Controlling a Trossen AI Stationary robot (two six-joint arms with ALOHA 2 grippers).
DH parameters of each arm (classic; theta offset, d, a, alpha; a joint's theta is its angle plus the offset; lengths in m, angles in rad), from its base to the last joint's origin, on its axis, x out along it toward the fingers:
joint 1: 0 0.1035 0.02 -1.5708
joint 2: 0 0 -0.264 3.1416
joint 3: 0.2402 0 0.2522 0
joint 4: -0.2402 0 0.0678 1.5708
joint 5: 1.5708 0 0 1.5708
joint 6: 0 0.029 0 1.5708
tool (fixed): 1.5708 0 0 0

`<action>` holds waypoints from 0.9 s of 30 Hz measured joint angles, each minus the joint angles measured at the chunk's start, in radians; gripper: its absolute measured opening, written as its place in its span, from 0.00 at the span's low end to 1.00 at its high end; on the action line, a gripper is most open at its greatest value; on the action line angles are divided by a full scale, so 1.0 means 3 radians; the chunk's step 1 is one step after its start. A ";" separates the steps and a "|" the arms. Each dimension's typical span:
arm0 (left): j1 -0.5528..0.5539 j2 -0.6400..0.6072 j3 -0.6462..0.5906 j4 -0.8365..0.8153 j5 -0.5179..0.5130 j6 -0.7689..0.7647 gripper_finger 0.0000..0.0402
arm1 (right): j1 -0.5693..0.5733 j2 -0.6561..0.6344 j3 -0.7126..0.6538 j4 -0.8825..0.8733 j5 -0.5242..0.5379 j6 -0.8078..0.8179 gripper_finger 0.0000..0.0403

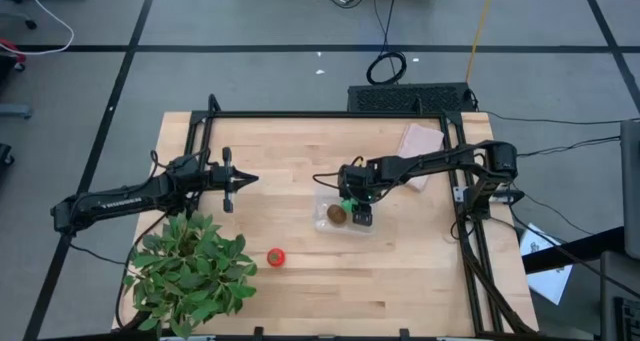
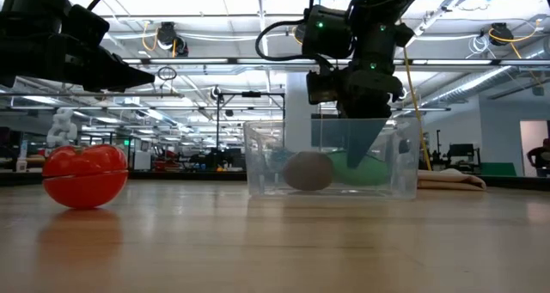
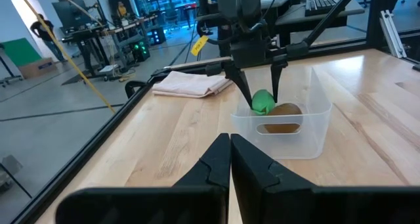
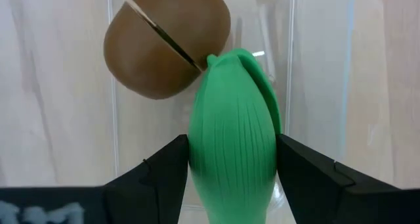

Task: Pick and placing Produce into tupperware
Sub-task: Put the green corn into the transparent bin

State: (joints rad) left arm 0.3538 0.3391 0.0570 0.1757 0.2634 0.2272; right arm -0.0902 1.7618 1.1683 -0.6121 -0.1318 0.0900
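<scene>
The clear tupperware (image 1: 322, 196) stands right of the table's middle. The brown kiwi-like piece (image 4: 164, 43) lies on its floor. My right gripper (image 1: 352, 209) reaches down into it, shut on the green oblong piece (image 4: 233, 132), which sits low beside the kiwi (image 2: 308, 171). The red tomato-like ball (image 1: 276, 257) rests on the table near the front, left of the container. My left gripper (image 1: 250, 179) hovers shut over the table's left half and touches nothing. My right gripper pinches the green piece's two long sides (image 4: 197, 152) between its two fingers (image 4: 164, 175). The fingers come steeply from above and lie along the piece. It sits inside the tupperware with its far tip by the kiwi. Whether it touches the floor I cannot tell.
A leafy green plant (image 1: 190, 276) fills the near left corner, close to the tomato. A pinkish-tan flat packet (image 1: 422, 141) lies at the far right. A black frame (image 1: 300, 114) borders the tabletop. Bare wood lies between plant, tomato and container.
</scene>
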 joint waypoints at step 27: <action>-0.0001 -0.0001 0.0000 0.0001 0.0001 -0.0010 0.04 | -0.0052 0.0159 0.0018 0.0034 -0.0001 -0.0188 0.50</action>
State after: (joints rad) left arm 0.3536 0.3389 0.0570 0.1760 0.2638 0.2241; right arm -0.1059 1.8096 1.1736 -0.6019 -0.1320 0.0337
